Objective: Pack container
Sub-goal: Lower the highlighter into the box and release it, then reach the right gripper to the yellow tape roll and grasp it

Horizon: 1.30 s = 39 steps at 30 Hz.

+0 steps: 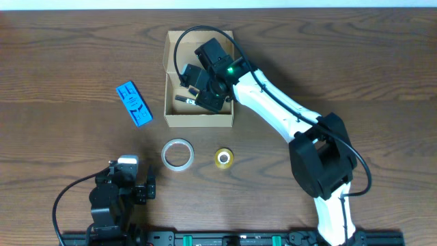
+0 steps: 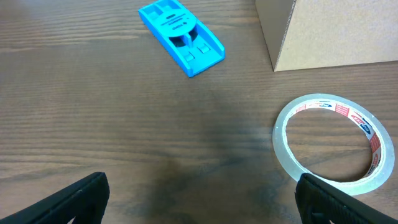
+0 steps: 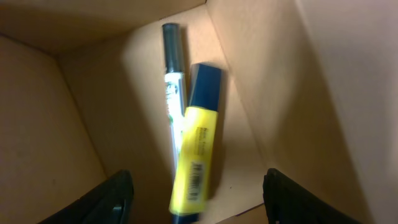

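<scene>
One tan-brown rectangular cardboard box [image 1: 199, 121] sits open-topped on the dark wooden table [image 1: 68, 55], toward the far side, about mid-width. In the left wrist view only its plain outer corner [image 2: 329, 31] shows.

Inside, on the box floor [image 3: 81, 124]:
- a yellow highlighter with a dark blue cap [image 3: 198, 149]
- a white-barrelled marker with a dark cap [image 3: 173, 74]

The two lie lengthwise, side by side and touching.

The white right arm [image 1: 273, 102] reaches into the box from the near right. Right fingers [image 3: 118, 196] are spread wide, released and gripping nothing. The highlighter's near end shows between them.

On the table outside the box:
- a flat bright-blue plastic piece [image 1: 134, 103] [image 2: 180, 37] lies just left of it, angled
- a clear adhesive tape roll [image 1: 177, 154] [image 2: 333, 140] lies flat on the near side
- a small yellow tape roll [image 1: 224, 158] is near the clear roll, to its right, apart from it

Left fingers [image 2: 68, 202] [image 1: 141, 186] are at the near left, well apart from the box. They are parted, with nothing held, over bare wood. The clear roll is ahead and to their right.
</scene>
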### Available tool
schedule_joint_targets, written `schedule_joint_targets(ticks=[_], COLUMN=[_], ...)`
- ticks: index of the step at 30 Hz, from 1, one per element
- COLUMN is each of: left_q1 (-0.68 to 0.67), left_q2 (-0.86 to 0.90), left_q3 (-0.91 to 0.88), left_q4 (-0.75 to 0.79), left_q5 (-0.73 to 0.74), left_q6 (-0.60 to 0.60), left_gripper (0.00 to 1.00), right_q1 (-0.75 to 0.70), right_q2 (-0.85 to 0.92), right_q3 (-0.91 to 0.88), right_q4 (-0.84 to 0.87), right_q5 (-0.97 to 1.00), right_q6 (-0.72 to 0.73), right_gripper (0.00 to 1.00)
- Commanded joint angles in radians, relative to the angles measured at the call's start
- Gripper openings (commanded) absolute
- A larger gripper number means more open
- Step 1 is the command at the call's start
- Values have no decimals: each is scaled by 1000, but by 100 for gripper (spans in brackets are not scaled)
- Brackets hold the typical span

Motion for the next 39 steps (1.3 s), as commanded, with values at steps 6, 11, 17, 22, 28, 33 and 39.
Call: schedule_joint_targets(ticks=[6, 11, 17, 22, 28, 33, 39], left_q1=[4, 4, 4, 4, 4, 4, 4], left_q2=[-6, -6, -6, -6, -6, -6, -6], left_q3=[-8, -8, -8, -8, -8, -8, -8], left_q4=[-2, -2, -2, -2, -2, -2, -2], left_q5=[-7, -7, -7, -7, -7, -7, -7], left_q6=[-7, -7, -7, -7, -7, -7, -7], left_gripper=[96, 96, 96, 96, 95, 96, 96], right_q1=[7, 3, -7, -7, 8, 57, 111], right_q2=[-32, -137, -330, -543, -734, -769, -743], right_q3=[224, 247, 25, -315, -677, -845, -918], right_q4=[-141, -327, -357, -224, -81, 20, 140], right_q5=[-8, -9, 5, 19, 23, 57, 112], right_q6=[120, 211, 292, 421, 672, 938, 1144], right_gripper=[77, 77, 81, 82, 82, 82, 77])
